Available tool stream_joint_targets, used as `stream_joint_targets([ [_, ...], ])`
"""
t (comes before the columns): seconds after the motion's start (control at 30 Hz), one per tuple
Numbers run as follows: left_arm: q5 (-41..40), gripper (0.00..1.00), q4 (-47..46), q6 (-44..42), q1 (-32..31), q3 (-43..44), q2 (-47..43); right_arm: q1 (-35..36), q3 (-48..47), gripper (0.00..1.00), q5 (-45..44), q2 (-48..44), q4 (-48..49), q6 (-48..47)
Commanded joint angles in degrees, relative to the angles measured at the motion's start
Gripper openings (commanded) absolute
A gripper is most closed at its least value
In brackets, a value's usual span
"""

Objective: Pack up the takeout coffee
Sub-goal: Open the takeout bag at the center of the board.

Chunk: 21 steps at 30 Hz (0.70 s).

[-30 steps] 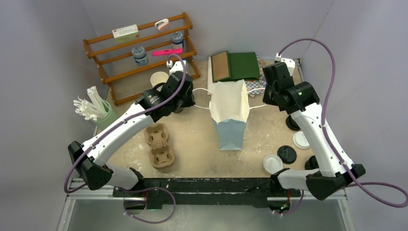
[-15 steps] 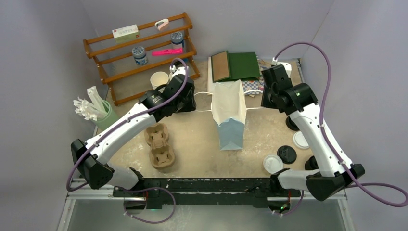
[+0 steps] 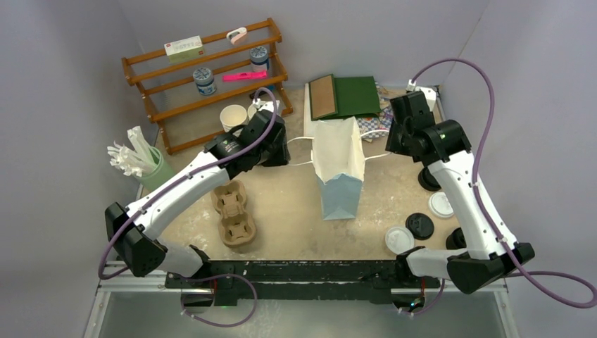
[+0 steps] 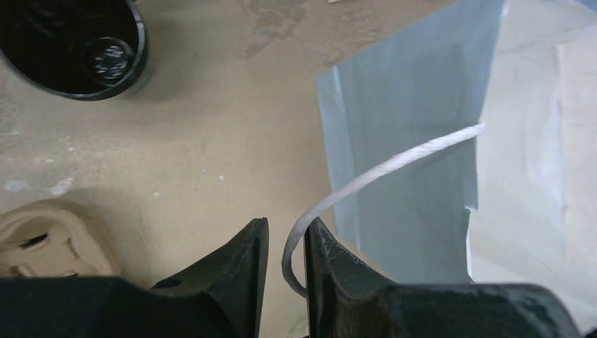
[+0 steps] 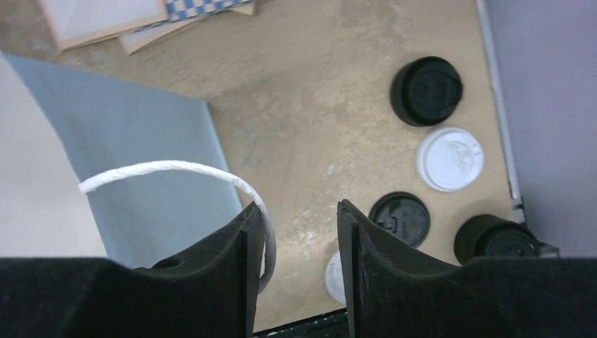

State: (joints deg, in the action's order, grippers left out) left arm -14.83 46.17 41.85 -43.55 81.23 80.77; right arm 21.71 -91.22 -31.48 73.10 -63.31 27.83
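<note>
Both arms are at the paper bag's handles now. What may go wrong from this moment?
1. The right gripper has its fingers apart; the right rope handle only leans on one finger and may slip off, letting the paper bag sag or tip.
2. The left handle sits loose between the left gripper's fingers, so an uneven pull may tilt the bag.

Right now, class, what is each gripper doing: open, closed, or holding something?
Left gripper: slightly open, left cord handle passing between its fingers, not clamped.
Right gripper: open, right cord handle resting against one finger, not held.
</note>
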Motion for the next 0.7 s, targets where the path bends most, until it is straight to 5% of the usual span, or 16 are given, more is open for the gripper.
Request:
stream_joint_targets([
  [0.0,11.6,0.27,-9.5,-3.9,0.3,0.3,1.1,-0.2,-3.1,0.45,13.3,-0.3,3.8,-4.6],
  [0.17,14.1,0.24,-11.5,-3.8,0.3,5.9,3.7,-0.2,-7.1,0.44,21.5,-0.1,6.7,-4.9],
  [0.23,13.1,0.15,-11.6,-4.3,0.3,8.2,4.2,-0.2,-9.3,0.43,22.5,0.4,7.1,-4.9],
  [0.3,11.8,0.0,-11.6,-5.1,0.4,10.2,4.4,-0.2,-11.7,0.31,22.5,1.6,6.7,-4.7],
  [0.37,10.0,0.0,-11.1,-5.8,0.4,11.9,4.6,-0.3,-13.7,0.04,22.0,2.6,6.2,-4.4],
  [0.4,9.1,0.0,-10.8,-6.1,0.4,12.7,4.7,-0.3,-14.6,0.0,21.7,3.0,6.0,-4.1],
  [0.67,4.7,0.0,-8.9,-8.9,0.7,18.3,5.5,-0.3,-18.5,0.0,20.5,3.9,6.4,-3.8],
])
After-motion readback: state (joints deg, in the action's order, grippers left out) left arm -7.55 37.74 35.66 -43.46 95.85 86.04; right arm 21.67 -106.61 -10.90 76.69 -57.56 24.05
